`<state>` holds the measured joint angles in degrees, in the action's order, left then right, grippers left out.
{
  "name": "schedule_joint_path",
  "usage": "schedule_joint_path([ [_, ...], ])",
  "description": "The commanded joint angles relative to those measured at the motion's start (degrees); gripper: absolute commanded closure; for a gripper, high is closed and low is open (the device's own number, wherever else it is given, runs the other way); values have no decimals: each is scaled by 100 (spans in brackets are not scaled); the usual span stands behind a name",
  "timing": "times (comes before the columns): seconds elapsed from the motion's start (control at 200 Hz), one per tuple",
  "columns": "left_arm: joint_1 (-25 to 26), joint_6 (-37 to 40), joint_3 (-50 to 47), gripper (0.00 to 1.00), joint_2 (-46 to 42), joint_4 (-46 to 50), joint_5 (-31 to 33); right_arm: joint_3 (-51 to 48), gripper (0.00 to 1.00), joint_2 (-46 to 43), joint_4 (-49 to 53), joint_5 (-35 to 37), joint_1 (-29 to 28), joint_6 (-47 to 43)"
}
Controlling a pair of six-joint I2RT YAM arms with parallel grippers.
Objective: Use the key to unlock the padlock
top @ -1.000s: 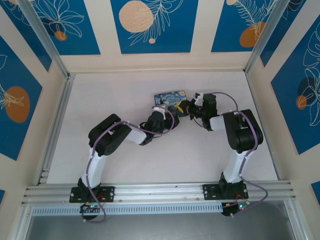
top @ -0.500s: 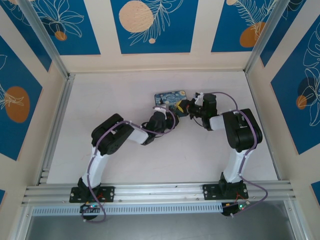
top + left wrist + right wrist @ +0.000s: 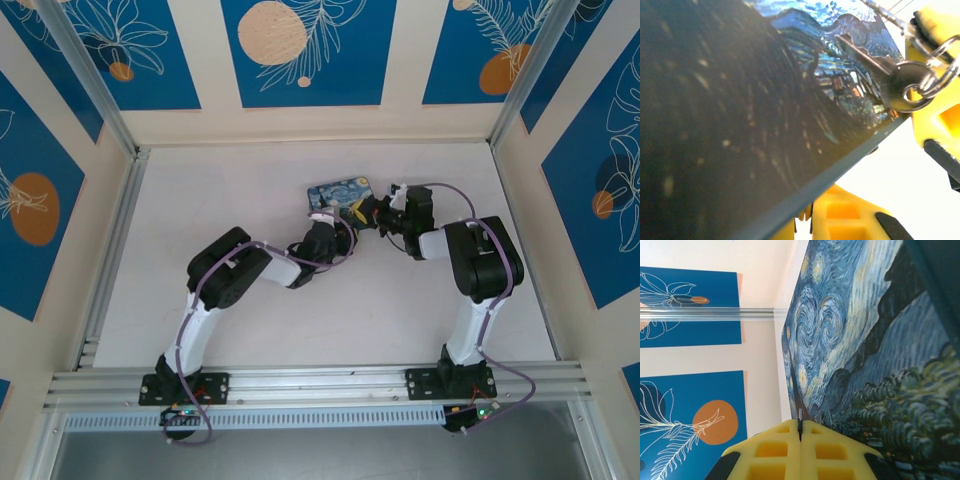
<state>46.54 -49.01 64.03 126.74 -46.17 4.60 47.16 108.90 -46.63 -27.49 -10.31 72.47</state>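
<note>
A swirl-painted blue box (image 3: pixel 338 192) is mid-table (image 3: pixel 230 190), before blue floral wall panels (image 3: pixel 300 50).

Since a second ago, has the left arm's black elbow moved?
Yes. The left arm's black elbow has shifted a little to the right, judged against its bolted base.

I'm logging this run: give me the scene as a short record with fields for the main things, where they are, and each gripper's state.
box: blue swirl-painted, on the table, between the two grippers
key: metal, on a ring, seen across the box's painted face
left gripper: at the box's near edge; open or shut unclear
right gripper: shut, fingertips close to the box; whether it pinches anything is unclear
</note>
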Motion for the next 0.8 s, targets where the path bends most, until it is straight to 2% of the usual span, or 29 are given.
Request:
schedule_joint_path([
  [0.0,22,-116,-104,100,-59,128,149,267,100,-54,197,-99,80,47],
  [0.22,-10,-221,-454,100,-471,200,46,556,100,-654,722,-109,305,-87],
  [0.375,-69,-191,-754,100,-766,325,-9,375,100,-1095,890,-199,448,-196],
  [0.57,-308,-554,-1132,100,-1149,365,-355,-525,100,-1789,853,-440,499,-420],
  [0.795,-591,-752,-1005,100,-1463,731,-1459,-1804,100,-2444,625,-867,478,-836],
])
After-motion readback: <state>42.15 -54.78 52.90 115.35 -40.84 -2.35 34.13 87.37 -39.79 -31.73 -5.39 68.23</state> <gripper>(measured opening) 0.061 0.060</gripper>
